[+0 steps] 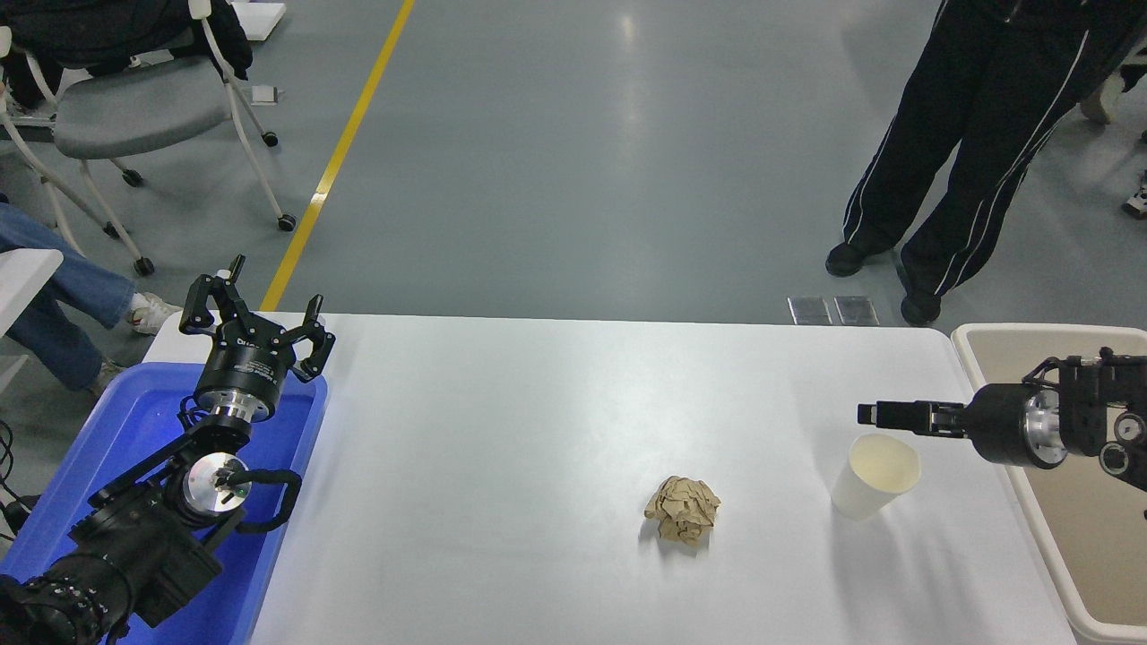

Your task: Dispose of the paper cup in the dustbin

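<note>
The cream-white paper cup [874, 475] stands upright on the white table [538, 403] near its right end. The beige dustbin [1013, 331] stands just off the table's right edge. My right gripper [874, 415] reaches in from the right, level and pointing left, just above the far side of the cup's rim. It is seen edge-on as a thin bar, open and empty, and does not touch the cup. My left gripper [258, 309] is parked open over the blue tub at the lower left.
A crumpled brown paper ball [683, 509] lies left of the cup. The blue plastic tub [116, 430] sits at the table's left edge. A person in black trousers [950, 161] stands beyond the table's far right corner. A chair [134, 98] stands at the far left.
</note>
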`<state>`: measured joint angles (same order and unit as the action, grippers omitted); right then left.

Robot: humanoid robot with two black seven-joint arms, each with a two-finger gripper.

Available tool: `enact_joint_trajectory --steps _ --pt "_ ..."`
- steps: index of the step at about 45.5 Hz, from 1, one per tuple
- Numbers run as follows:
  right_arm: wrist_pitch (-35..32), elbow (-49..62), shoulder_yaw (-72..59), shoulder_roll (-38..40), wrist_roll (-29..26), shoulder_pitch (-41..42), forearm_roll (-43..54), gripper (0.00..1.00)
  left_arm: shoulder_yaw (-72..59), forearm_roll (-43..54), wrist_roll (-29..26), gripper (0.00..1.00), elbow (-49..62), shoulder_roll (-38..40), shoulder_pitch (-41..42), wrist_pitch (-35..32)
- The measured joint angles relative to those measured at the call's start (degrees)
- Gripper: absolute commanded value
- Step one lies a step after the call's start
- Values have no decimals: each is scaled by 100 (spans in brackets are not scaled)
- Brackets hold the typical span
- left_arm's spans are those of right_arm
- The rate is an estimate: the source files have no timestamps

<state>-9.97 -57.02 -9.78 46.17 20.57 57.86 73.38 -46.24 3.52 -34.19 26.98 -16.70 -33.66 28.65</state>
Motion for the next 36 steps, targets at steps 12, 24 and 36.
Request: enact_joint_trajectory --steps 12,24,36 --pt "241 376 -490 -307 6 46 104 99 0 0 0 100 0 0 0 0" --pt "496 701 -711 -539 118 -62 130 99 0 0 0 100 0 0 0 0" --pt "597 981 -773 -709 171 -170 132 97 0 0 0 100 0 0 0 0"
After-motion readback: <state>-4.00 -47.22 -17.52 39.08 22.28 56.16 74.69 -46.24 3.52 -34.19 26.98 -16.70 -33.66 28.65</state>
